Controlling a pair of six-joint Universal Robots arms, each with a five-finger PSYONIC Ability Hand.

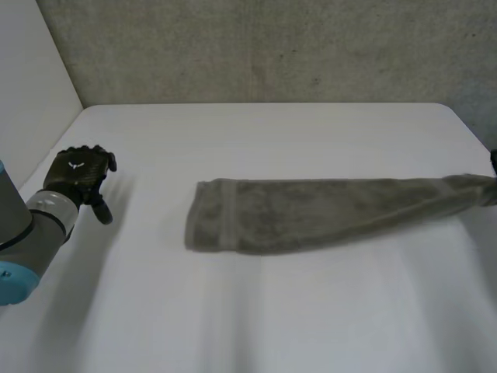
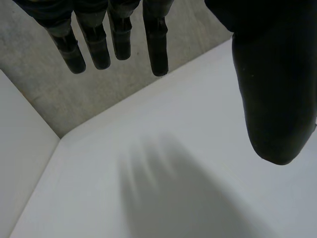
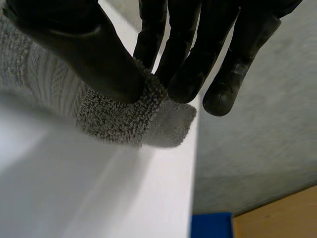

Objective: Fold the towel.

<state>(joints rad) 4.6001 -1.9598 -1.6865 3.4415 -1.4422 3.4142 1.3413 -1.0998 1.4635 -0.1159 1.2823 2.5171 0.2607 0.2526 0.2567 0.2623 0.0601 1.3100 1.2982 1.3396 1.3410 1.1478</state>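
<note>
Pinching one narrow end of the towel (image 3: pixel 114 114) between its thumb and fingers (image 3: pixel 183 74), the right hand (image 3: pixel 74 44) is clamping the grey terry cloth right at the edge of the white table (image 3: pixel 74 198). A small flap of cloth is sticking out past the fingertips. From the head view, the towel is stretching across the table in a long band. It is gathering narrow towards the right hand, and its wider, hemmed end is lying flat near the middle of the table. The left hand (image 1: pixel 78 175) is hovering over the table's left side, well apart from the towel. Its fingers are reaching out straight and apart from the thumb, holding and touching nothing.
</note>
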